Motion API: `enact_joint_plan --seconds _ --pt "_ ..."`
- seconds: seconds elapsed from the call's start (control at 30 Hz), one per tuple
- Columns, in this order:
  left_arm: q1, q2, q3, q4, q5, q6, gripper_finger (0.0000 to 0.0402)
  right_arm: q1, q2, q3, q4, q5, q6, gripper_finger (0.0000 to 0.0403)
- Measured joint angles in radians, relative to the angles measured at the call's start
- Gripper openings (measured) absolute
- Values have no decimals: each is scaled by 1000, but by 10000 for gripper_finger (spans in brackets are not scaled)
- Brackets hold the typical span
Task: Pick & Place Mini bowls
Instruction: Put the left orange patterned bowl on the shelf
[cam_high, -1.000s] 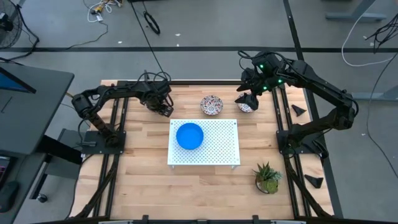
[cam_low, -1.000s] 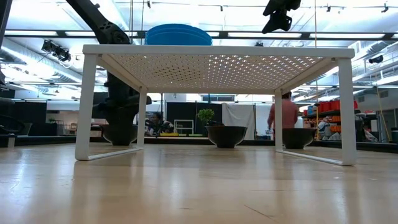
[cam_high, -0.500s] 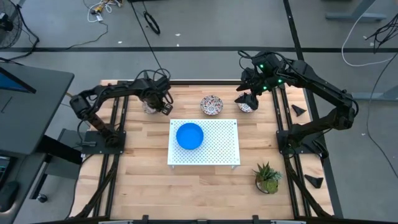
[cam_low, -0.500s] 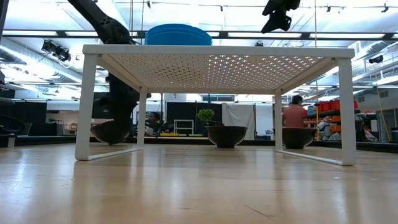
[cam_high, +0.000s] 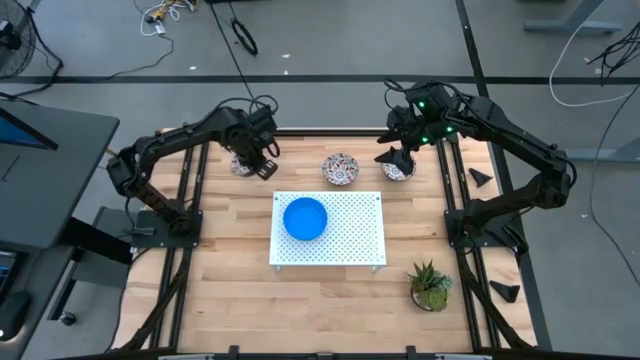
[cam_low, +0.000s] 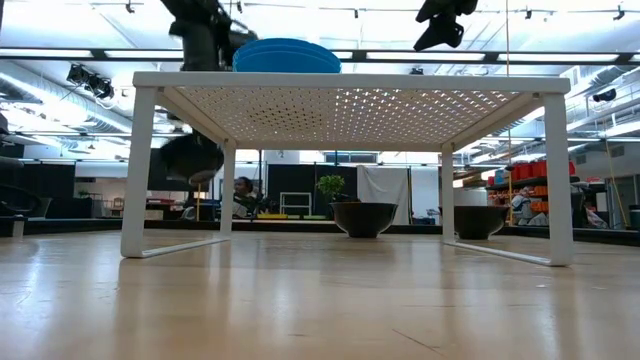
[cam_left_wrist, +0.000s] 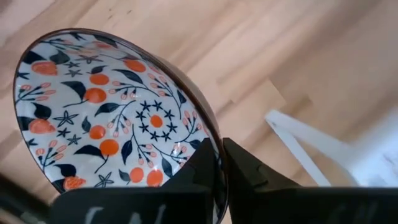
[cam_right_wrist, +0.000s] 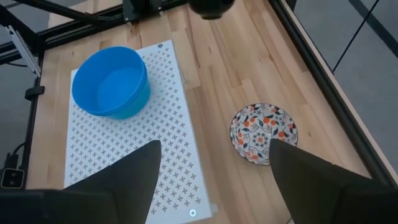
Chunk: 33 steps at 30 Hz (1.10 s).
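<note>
Your left gripper (cam_left_wrist: 214, 177) pinches the rim of a small round white bowl with a red-and-dark floral pattern (cam_left_wrist: 118, 115), lifted clear of the wooden table (cam_high: 230, 270) near its far left corner. The white perforated rectangular board (cam_high: 350, 240) lies toward the table's middle from it, with the stacked plain bright blue bowls (cam_high: 305, 218) on its left part (the side nearest you). The right gripper (cam_high: 398, 152) hovers spread above another floral bowl (cam_right_wrist: 263, 132); a third floral bowl (cam_high: 340, 168) sits between the arms.
</note>
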Motion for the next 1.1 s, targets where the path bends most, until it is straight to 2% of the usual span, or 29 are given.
enact_joint_plan --seconds 0.5,0.67,0.87,1.1 --pt "-124 0 400 -409 -6 125 12 0 0 0 6 0 -23 302" --pt "-164 0 489 -418 42 160 13 0 0 0 5 -1 -8 302" --pt "-252 -1 558 -418 93 370 13 1 0 0 -24 -28 8 302" --pt "-362 -1 580 -419 55 640 13 55 0 0 -72 -105 -57 302"
